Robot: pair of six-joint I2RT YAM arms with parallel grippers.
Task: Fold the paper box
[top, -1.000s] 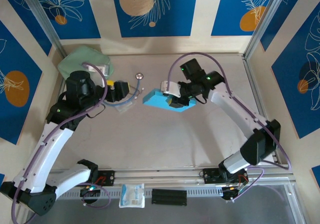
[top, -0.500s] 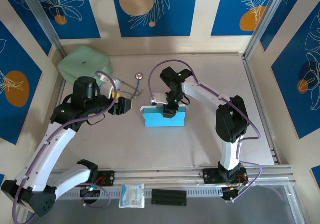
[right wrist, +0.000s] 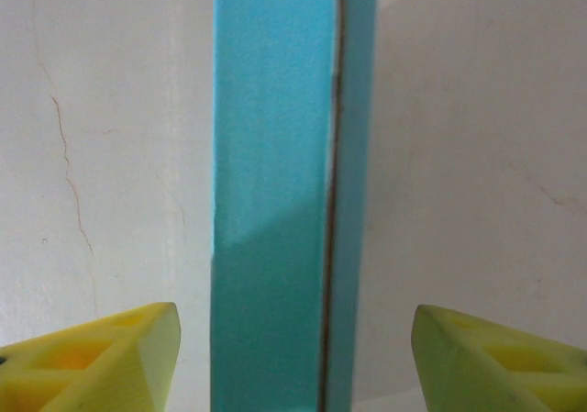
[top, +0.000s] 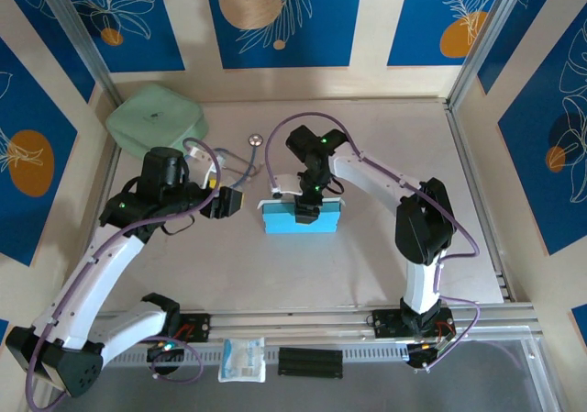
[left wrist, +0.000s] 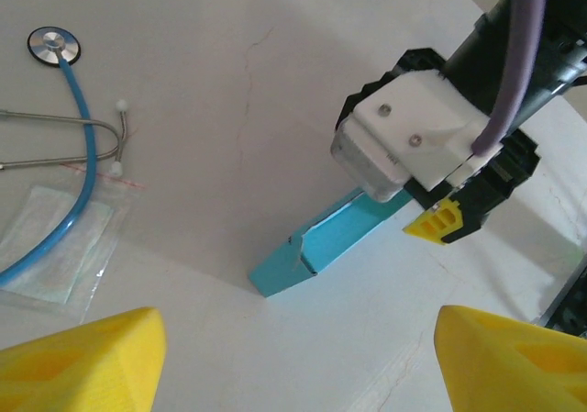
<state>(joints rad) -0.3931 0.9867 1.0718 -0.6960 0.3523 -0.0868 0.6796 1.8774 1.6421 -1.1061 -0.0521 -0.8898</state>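
Looking down the right wrist camera, I see the paper box (right wrist: 280, 201) running straight between the spread fingers of the right gripper (right wrist: 293, 318), neither touching it; I judge the fingers have just let go of it and are opening. Overhead, the box lies flat near the centre of the table (top: 275, 270), with the left gripper (top: 231, 202) hovering at its 9 o'clock, fingers spread too, probably to brace the near end. The stethoscope (top: 255, 140) lies at its 11 o'clock.

Left arm: is reaching forward, elbow bent, wrist aiming rightward.
Left end effector (top: 233, 201): is hanging with its yellow fingers spread wide.
Right arm: is arching toward centre, wrist aiming down.
Right end effector (top: 306, 212): is hovering low, fingers parted wide.
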